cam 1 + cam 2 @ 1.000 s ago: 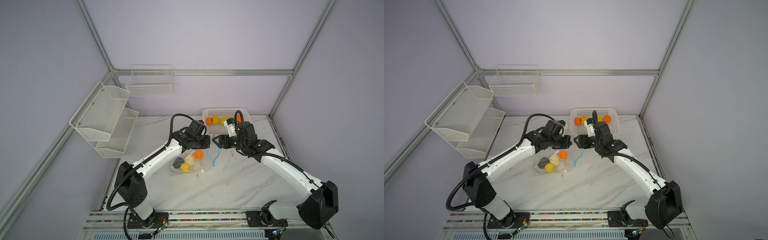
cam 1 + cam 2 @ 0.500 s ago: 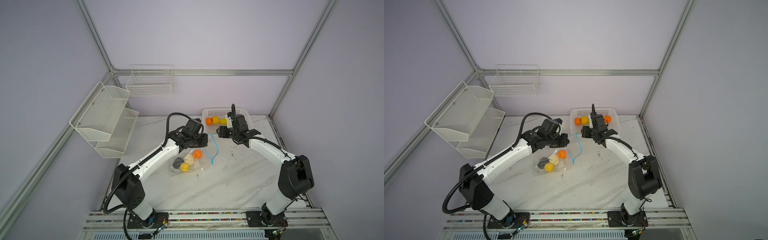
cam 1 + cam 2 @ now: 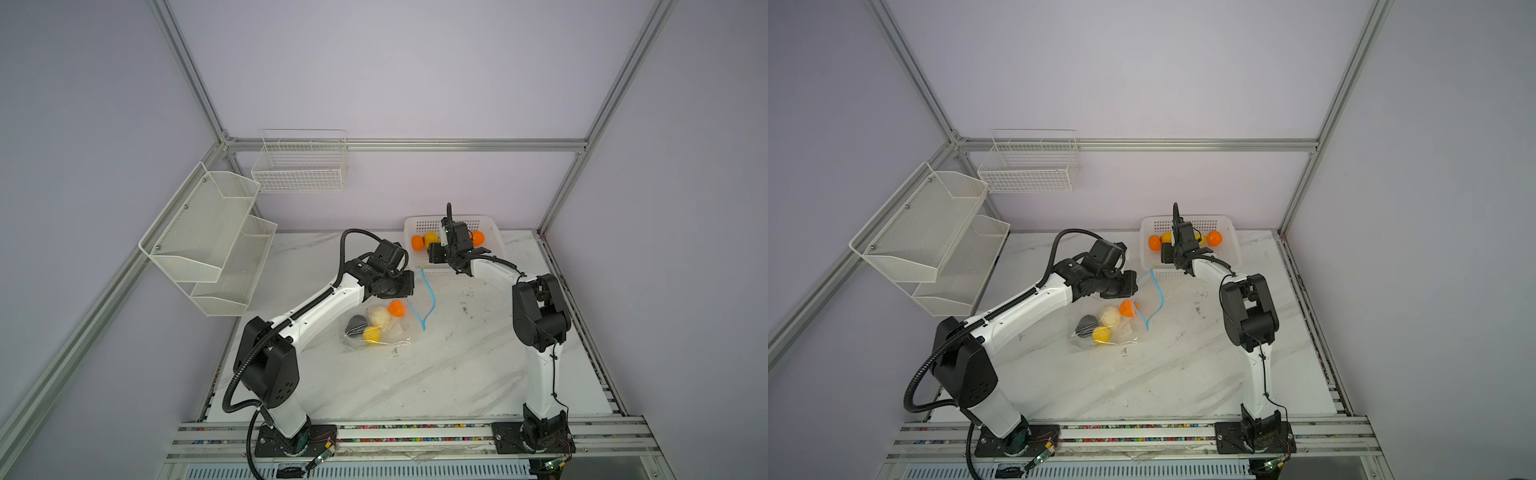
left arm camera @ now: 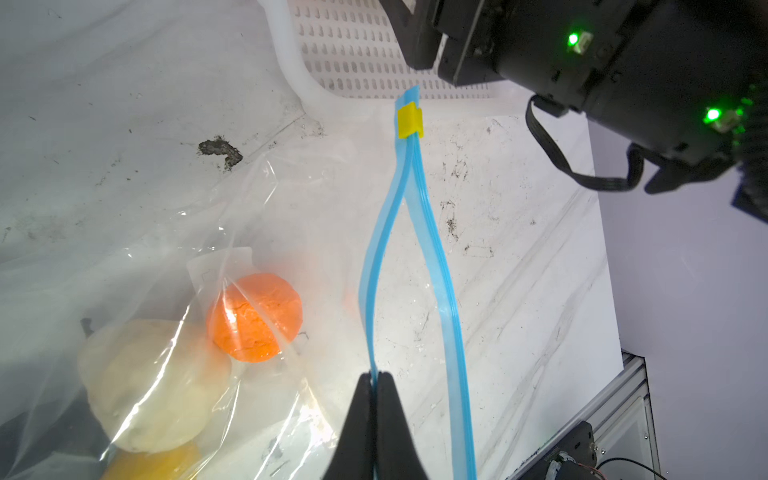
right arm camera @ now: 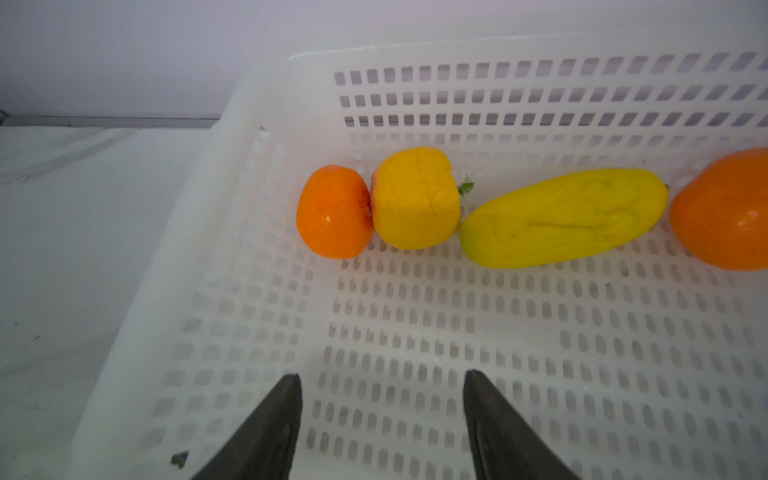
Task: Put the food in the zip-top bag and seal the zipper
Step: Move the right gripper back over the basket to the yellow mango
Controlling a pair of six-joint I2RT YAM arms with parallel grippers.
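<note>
The clear zip-top bag (image 3: 397,343) lies mid-table with an orange ball (image 4: 254,318), a cream bulb (image 4: 153,386), a yellow fruit (image 3: 371,333) and a dark lump (image 3: 356,323) inside. Its blue zipper (image 4: 432,257) gapes open, with the yellow slider (image 4: 410,120) at the far end. My left gripper (image 4: 377,376) is shut on one zipper strip and holds it up. My right gripper (image 5: 382,374) hangs open and empty over the white basket (image 5: 498,99). The basket holds two orange balls (image 5: 334,212), a yellow fruit (image 5: 415,199) and an elongated yellow fruit (image 5: 565,218).
The basket (image 3: 494,232) stands at the table's back edge against the wall. White mesh shelves (image 3: 208,232) hang on the left wall and a wire basket (image 3: 299,166) on the back wall. A dark stain (image 4: 220,149) marks the marble table (image 3: 457,365).
My right arm has swung away from the bag's mouth to over the basket, with its jaws still open. My left gripper keeps its hold on the zipper strip.
</note>
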